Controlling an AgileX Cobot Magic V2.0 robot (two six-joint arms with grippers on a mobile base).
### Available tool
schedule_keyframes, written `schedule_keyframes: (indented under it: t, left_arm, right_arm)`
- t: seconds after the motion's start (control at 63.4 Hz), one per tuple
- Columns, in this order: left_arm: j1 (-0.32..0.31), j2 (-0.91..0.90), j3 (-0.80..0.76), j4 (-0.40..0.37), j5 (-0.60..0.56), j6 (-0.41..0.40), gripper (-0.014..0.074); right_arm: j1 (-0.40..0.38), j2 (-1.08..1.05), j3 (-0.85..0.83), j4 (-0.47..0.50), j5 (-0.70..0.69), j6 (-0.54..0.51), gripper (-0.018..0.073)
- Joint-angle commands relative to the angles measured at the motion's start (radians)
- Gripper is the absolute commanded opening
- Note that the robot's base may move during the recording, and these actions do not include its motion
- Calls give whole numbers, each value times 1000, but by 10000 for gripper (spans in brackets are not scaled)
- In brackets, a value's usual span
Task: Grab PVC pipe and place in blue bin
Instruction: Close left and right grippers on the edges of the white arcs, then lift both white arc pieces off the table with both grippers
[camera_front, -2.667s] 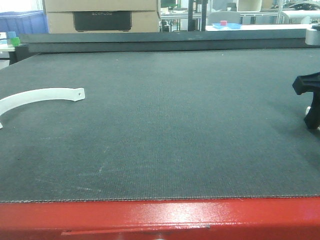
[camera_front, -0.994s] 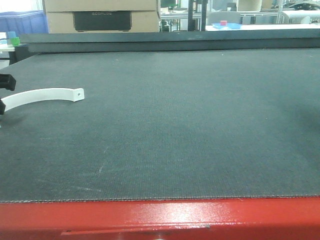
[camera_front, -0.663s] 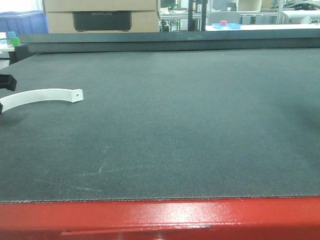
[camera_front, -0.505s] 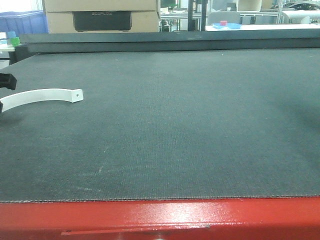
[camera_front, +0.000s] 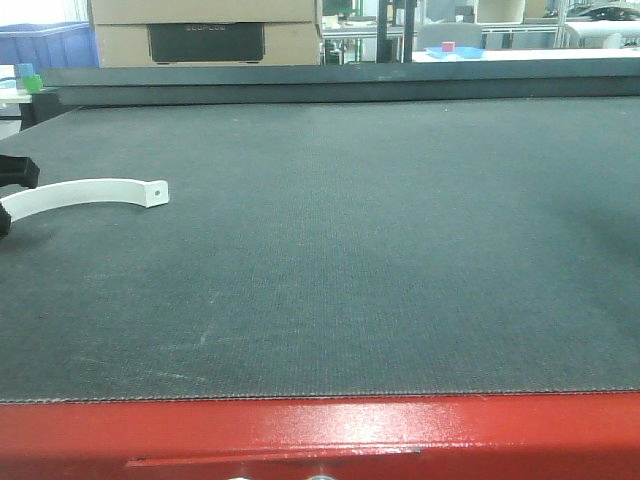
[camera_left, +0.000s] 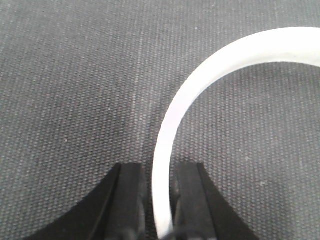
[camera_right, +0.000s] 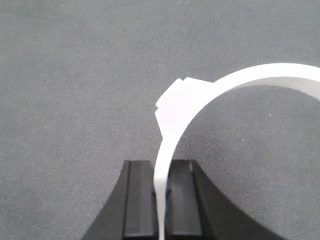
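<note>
Here, my right claw (camera_right: 161, 164) clamps a white, curved PVC pipe (camera_right: 175, 107); my left claw (camera_left: 160, 167) straddles a smooth second pipe (camera_left: 169, 131) at the woven worktop's (camera_front: 400, 250) 9 o'clock, grip unclear.

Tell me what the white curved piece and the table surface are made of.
White curved piece: looks like rigid plastic, likely PVC, smooth and matte; even white, clean thin edges. Table surface: dark grey woven-looking mat, fabric or rubber; fine grid texture shows close up.
</note>
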Motion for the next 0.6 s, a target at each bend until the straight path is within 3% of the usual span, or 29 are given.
schedule_keyframes:
  t: [0.0,0.126,0.363,0.584]
  left_arm:
    - [3,29,4,-10,-16,-8,47]
    - [3,29,4,-8,-22,-8,-115]
    - [3,5,4,-8,-25,-8,-111]
    - [3,-133,4,-8,-34,-8,-111]
  right_arm:
    - [1,-10,-6,0,-15,-5,-169]
    - [1,-14,-6,0,-14,-5,-169]
    - [1,-50,-6,0,-11,-5,-169]
    - [1,-123,-6,0,-11,-5,-169]
